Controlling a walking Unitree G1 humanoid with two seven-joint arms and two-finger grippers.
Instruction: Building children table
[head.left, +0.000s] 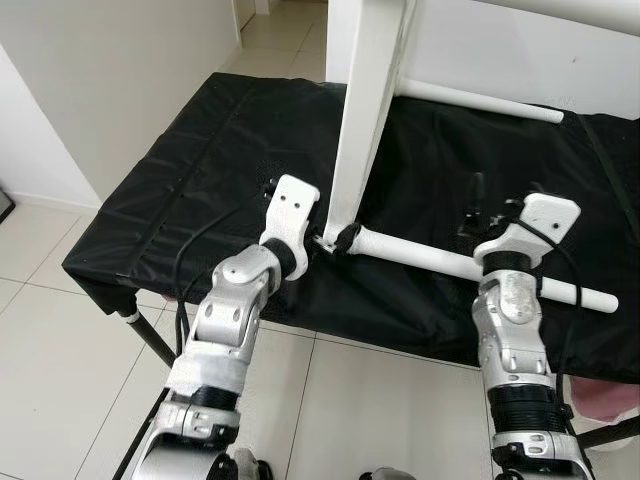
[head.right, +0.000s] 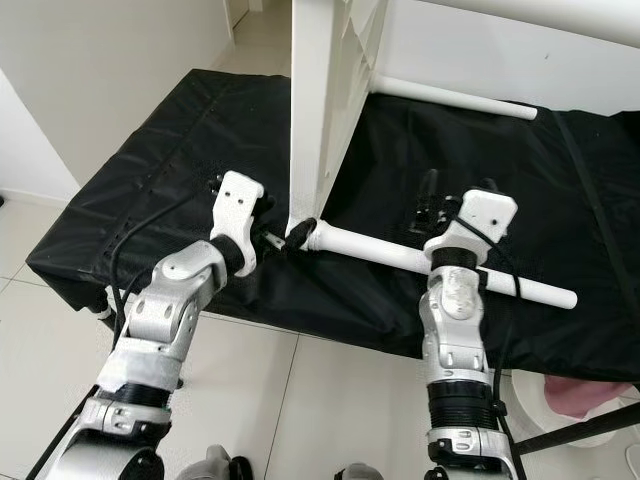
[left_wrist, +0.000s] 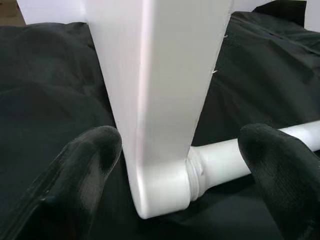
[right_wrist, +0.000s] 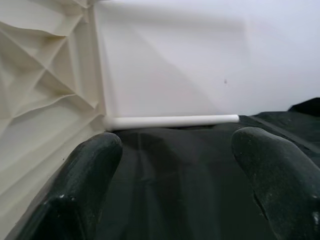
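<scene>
well, the white tabletop (head.left: 365, 110) stands tipped up on its edge on the black cloth-covered bench (head.left: 180, 190), i'd guess so its underside and leg sockets can be reached. the near leg (head.left: 470, 264) is already seated in the lower corner and runs level out toward the robot's right, its free end past the right arm; a far leg (head.left: 480, 100) lies parallel behind it. the left gripper (left_wrist: 165, 165) sits right at that corner joint, fingers spread either side of the panel's edge and not pinching it, probably ready to steady it. the right gripper (right_wrist: 170, 165) hovers over the cloth just beyond the near leg, fingers apart and holding nothing, pointing toward the far leg.
</scene>
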